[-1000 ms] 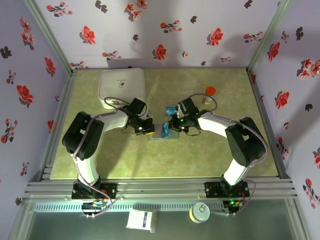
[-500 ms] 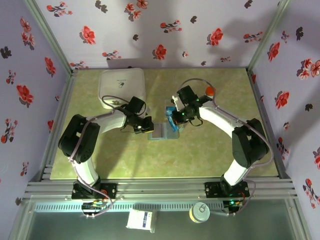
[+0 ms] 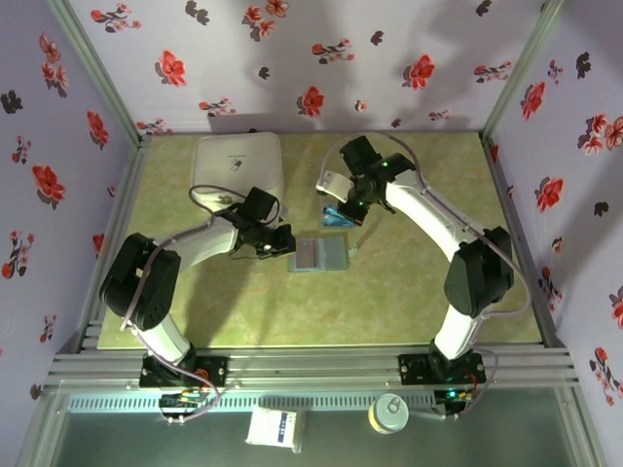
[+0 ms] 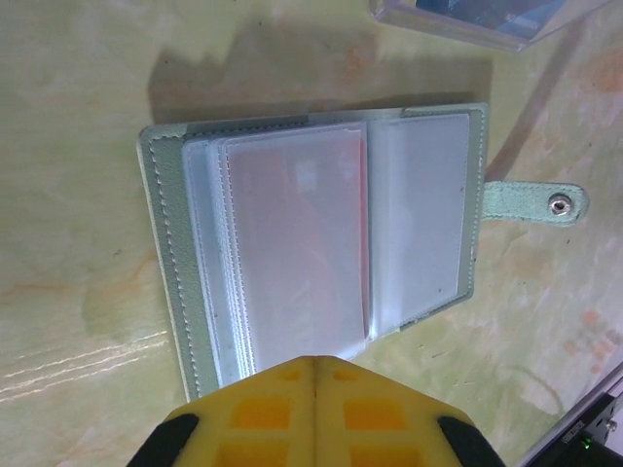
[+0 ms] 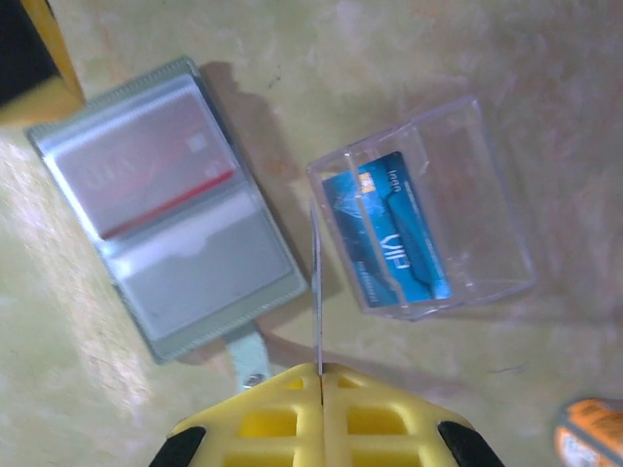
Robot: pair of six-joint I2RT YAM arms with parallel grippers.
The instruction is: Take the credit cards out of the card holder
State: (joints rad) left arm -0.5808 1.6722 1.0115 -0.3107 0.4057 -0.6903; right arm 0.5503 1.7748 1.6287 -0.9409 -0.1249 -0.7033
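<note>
Blue card in tray (lettering reads "VIP"); red card in holder

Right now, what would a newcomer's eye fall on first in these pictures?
The card holder lies open in the middle of the table, with a red card inside. Just beyond it, a blue card lies in a clear tray.

Card holder: grey-green, open flat before me, red card in its sleeve. Blue card: flat inside clear tray alongside.
</note>
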